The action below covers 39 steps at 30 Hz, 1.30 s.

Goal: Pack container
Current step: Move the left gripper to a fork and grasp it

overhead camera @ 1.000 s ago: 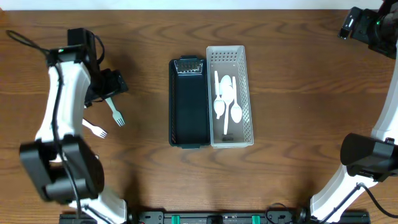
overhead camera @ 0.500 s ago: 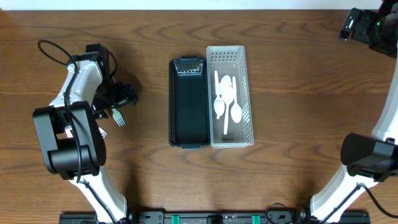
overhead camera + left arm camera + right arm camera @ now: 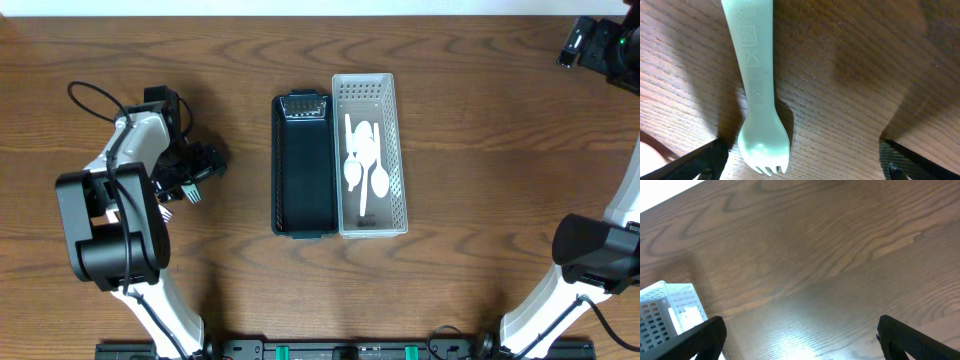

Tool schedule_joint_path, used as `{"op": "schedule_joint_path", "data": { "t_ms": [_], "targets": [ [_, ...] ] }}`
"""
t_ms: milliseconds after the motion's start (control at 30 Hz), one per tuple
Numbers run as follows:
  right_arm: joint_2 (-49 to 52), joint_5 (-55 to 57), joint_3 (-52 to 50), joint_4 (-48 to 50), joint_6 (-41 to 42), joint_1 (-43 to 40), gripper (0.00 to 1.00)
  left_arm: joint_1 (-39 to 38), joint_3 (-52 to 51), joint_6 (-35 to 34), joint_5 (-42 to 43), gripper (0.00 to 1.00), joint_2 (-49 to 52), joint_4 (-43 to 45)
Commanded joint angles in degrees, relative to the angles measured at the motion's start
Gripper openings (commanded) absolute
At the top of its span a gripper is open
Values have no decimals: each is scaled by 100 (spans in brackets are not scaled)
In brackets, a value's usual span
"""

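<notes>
Overhead: wooden table [image 3: 480, 200], with a black container [image 3: 303, 170] standing at centre, long axis running near to far. A pale ribbed piece sits at its far end; cannot tell what it is. The rest of the interior shows bare dark floor. A white basket [image 3: 392, 150] with perforated walls stands just right of the container, side walls touching. Several white spoons [image 3: 362, 160] lie in it lengthwise, bowls toward both ends. The left gripper [image 3: 203, 163] is low over the table, well left of the container and directly above a green fork [image 3: 191, 192]. Only the tines and a short length of neck show from above, pointing near. Left wrist view: the green fork [image 3: 757, 100] lies flat on the wood, tines toward the lower edge of the frame. The left gripper [image 3: 800, 162] has its jaws fully spread, one fingertip on each side of the fork head, neither touching it; nothing is held. A white fork [image 3: 162, 212] lies just near and left of the green one, partly hidden by the left arm. The right gripper [image 3: 598, 42] is raised at the far right corner, well apart from both boxes. Right wrist view: the right gripper [image 3: 800, 340] has its jaws wide apart and empty, with bare wood below and a corner of the white basket [image 3: 670, 312] at the left edge.
</notes>
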Motion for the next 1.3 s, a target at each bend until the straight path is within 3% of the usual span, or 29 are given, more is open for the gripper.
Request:
{"op": "schedule_joint_path", "data": {
  "t_ms": [0,367,533,1267],
  "targets": [
    [79,111,-20,-33,-87,-37,99,44,-208,35,87,95,66,142],
    [79,146,-20,-39,-87,-35,99,52,-275,33,-22,60,66,181],
    [79,146,-20,-55,-87,-37,99,52,-275,33,-44,49,66,181],
    [79,164,-20,-114,-87,-37,99,52,-275,33,-44,28,66,188]
  ]
}}
